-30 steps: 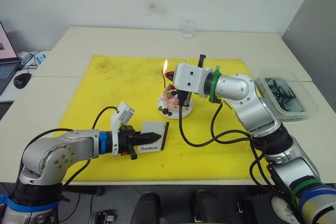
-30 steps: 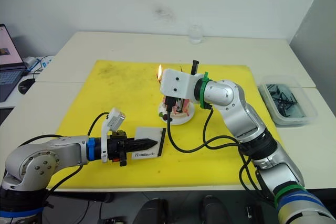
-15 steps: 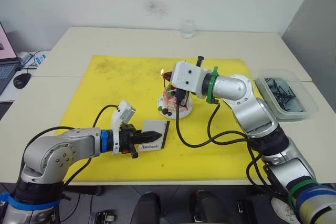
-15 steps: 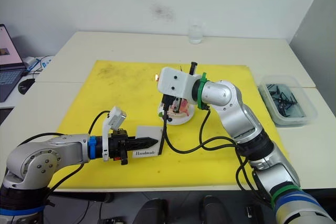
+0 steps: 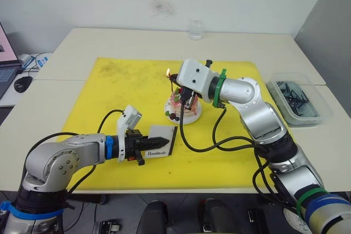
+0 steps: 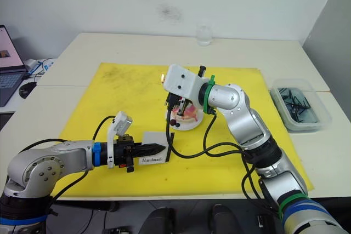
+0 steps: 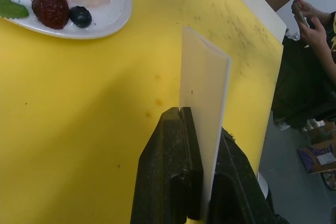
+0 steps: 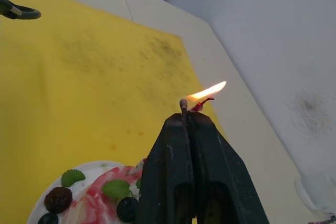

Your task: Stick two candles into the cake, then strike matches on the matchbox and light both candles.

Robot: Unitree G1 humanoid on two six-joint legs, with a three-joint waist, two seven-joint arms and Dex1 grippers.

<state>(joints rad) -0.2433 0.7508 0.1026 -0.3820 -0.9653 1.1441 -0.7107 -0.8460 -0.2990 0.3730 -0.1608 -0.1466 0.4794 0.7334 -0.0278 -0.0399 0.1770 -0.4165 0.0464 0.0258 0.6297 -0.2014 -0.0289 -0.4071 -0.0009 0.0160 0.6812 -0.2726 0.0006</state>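
Right wrist view: the right gripper point(image 8: 185, 116), jaws closed, hides all but the burning match point(image 8: 183, 103) tip; left gripper point(image 7: 202, 129) clamps the matchbox point(image 7: 202, 98).

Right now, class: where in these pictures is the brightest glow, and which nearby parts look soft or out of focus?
Right wrist view: the flame glows brightest, washing pale at its core; the right hand in front looks soft. Left wrist view: the left hand is soft too, gripping the matchbox.
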